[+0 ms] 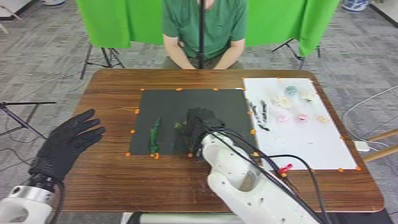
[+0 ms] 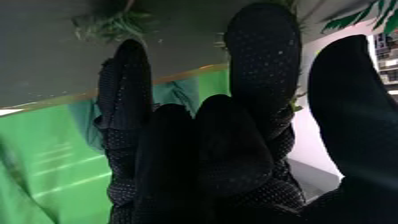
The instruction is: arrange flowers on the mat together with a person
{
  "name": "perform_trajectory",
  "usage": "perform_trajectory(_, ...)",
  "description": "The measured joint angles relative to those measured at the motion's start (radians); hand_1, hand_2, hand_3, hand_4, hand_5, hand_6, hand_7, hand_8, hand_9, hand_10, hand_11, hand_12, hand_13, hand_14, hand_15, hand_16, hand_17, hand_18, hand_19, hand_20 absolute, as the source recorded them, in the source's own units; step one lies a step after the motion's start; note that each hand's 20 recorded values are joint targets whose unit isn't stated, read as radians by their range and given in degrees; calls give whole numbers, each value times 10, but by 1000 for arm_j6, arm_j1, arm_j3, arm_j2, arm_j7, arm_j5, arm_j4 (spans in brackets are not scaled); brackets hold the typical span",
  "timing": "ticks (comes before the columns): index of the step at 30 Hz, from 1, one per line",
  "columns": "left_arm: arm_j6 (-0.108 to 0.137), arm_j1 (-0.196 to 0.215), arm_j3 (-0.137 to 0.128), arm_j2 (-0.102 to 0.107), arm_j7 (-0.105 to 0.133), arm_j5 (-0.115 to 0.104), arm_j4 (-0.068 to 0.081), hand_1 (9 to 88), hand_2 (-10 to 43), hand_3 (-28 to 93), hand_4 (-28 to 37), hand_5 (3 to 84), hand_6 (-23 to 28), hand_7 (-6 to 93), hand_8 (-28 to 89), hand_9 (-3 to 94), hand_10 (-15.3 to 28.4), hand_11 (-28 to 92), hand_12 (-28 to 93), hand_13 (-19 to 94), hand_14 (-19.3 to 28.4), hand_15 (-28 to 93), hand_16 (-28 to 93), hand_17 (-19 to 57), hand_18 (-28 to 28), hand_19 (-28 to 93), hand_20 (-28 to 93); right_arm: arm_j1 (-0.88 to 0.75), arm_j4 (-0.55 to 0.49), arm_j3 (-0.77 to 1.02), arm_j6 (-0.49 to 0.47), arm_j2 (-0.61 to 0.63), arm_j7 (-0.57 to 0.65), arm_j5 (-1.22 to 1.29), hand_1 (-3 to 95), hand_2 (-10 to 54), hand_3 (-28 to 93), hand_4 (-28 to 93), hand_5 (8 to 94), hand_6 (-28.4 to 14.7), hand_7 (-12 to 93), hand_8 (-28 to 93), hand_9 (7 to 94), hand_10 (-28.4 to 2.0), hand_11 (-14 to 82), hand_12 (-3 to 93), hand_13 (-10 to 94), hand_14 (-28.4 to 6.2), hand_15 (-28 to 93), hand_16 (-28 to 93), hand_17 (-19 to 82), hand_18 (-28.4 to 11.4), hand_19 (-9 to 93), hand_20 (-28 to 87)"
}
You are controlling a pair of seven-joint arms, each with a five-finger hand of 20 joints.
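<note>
Several blooms [image 1: 302, 118] waiting as greens are taking the mat [image 1: 169, 100]

Head view: The right hand [image 1: 202, 120] is hanging over the middle of the mat, just beside some greenery [image 1: 180, 128], perhaps because that patch is needing a stem set or straightened. A long sprig [image 1: 154, 135] is lying lengthwise toward the mat's left edge, probably framing one side of the display. The blooms, pink, cream and bluish, are lying on the white sheet [image 1: 306, 150] at right, spaced apart, presumably to be making each one easy to pick. Dark sprigs [image 1: 264, 114] are lying along the sheet's left side, near the mat, likely within handy reach. A red part on the right arm is showing near the sheet's bottom edge. At the table's left side, the left hand [image 1: 64, 142] is waiting with fingers open and spread, gripping nothing, seemingly leaving the mat to its partner.

Right wrist view: The right hand's fingers are extending, the thumb standing well apart from them; a green sprig is being gripped, likely for setting on the mat. Beyond the fingertips, a green tuft [image 2: 115, 27] is lying on the mat. Leaves [image 2: 378, 15] are showing past the thumb; which plant they are belonging to, the view is not telling.
</note>
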Motion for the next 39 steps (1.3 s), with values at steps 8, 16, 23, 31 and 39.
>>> perform_trajectory(8,2,0,1,0,0,0,0,311,-26,685,-221,339,52,191,-94,299,125,221,186,264,157,365,-3,-52,222,491,82,-4,-10,12,7,-6,-4,2,272,-46,765,-233,907,21,501,-73,910,-85,664,460,887,-87,849,337,479,-184,867,161)
perform_trajectory(16,7,21,-7,-4,14,0,-5,309,-26,687,-221,339,52,190,-94,299,126,222,186,263,157,367,-2,-52,222,491,82,-44,-154,97,7,36,-34,29,248,0,740,-222,844,-5,450,-84,840,-111,641,459,818,-111,829,336,393,-193,824,172)
perform_trajectory(23,9,29,-14,-12,24,0,-7,310,-26,685,-221,340,52,190,-94,299,125,222,186,263,157,366,-2,-52,222,491,82,-114,-301,286,28,96,-118,262,259,24,779,-226,605,-32,326,-106,582,-152,386,317,542,-119,539,238,215,-191,575,251)
perform_trajectory(31,10,48,-47,-21,32,0,-21,310,-28,687,-220,339,52,190,-94,298,126,220,185,263,156,366,-3,-52,223,491,82,-292,-338,697,-228,144,-453,657,245,10,811,-230,445,-47,192,-88,411,-145,152,255,335,-119,241,272,137,-197,441,253)
perform_trajectory(39,11,54,-64,-26,42,1,-29,311,-28,686,-222,339,51,191,-94,298,126,219,185,263,157,366,-2,-52,222,491,82,-482,-298,973,-332,227,-412,1067,221,-31,803,-226,376,-47,106,-75,364,-129,38,231,290,-117,70,337,133,-187,311,217)
